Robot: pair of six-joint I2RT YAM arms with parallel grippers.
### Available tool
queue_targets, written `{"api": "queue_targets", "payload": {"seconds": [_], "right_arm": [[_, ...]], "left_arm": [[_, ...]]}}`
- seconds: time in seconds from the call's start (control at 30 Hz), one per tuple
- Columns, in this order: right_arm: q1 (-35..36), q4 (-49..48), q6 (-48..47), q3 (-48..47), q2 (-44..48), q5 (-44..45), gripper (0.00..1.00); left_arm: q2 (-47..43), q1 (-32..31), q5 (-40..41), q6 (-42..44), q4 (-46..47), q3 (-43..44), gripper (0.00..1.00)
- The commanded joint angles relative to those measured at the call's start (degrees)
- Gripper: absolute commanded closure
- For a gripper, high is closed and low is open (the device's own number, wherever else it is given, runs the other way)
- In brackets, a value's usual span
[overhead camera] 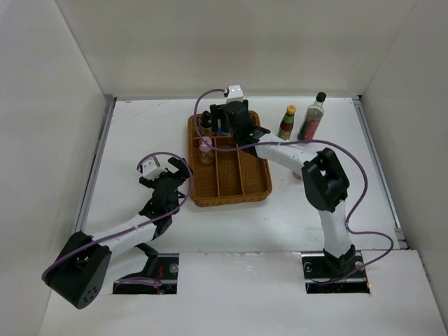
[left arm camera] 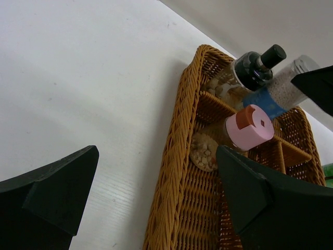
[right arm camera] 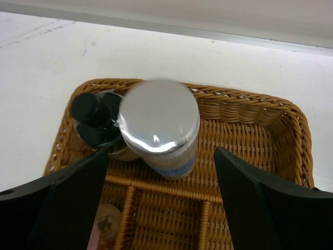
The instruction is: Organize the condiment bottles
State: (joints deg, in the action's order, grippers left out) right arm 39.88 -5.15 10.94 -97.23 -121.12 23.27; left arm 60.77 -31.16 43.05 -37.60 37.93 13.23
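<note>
Left tool (left arm camera: 157, 153): jaws spread wide with nothing between them; it hangs over bare worktop (overhead camera: 140, 126), just left of the wicker tray (overhead camera: 231, 199).
Right tool (right arm camera: 160, 152): reached over the tray's far end, its jaws stand apart on either side of the white-capped bottle (right arm camera: 158, 122). A gap shows at each side, so it has no hold on the bottle.
White-capped bottle: upright in the tray's far row, with a blue label and pale grains inside. It stands just beside the black-capped bottle (right arm camera: 93, 117).
Black-capped bottle: upright in the far-left corner of the tray, to the left of the white-capped one.
Pink-capped bottle (left arm camera: 250, 127): upright in the tray's left side, in the compartment next nearer than the black-capped bottle, with a wicker divider between them.
Yellow-capped green bottle (overhead camera: 287, 122): stands on the worktop to the right of the tray, outside it, red label showing.
Tall clear black-capped bottle (overhead camera: 312, 117): also on the worktop, just right of the green bottle, near the far edge.
Tray's near lanes: three long compartments, the left one holding the pink-capped bottle, the other two empty.
</note>
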Motion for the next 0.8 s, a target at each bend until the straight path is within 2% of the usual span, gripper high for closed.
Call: {"api": "queue_targets", "payload": {"seconds": [0.0,0.1,0.23,0.37,0.43,0.6,0.77], "right_arm": [[0.7,-4.0,1.2,1.9,10.6,0.2,0.1],[0.7,-4.0,1.5,8.2,18.0,1.2,0.09],[-1.5,-4.7,2.1,21.8,29.1,5.2,0.09],[-6.9,-3.8,5.0,38.7,40.9,14.4,0.08],[-10.8,-1.9,6.8,44.9,45.0,17.7,0.03],[-18.7,5.4,12.1,51.9,48.3,16.3,0.0],[-20.3,6.9,15.4,53.6,46.7,12.1,0.0]], "left_arm": [[-0.5,0.3,-0.2,-0.5,2.4,-0.2,0.0],[-1.1,0.1,-0.2,-0.6,2.7,-0.4,0.0],[-0.8,0.2,-0.5,-0.7,2.4,-0.2,0.0],[-0.2,0.4,-0.6,-0.8,2.7,-0.2,0.0],[-0.1,0.1,-0.9,-1.0,2.7,-0.1,0.0],[0.8,0.2,-1.4,-1.3,2.8,0.2,0.0],[0.5,0.4,-1.8,-1.4,2.7,0.1,0.0]]}}
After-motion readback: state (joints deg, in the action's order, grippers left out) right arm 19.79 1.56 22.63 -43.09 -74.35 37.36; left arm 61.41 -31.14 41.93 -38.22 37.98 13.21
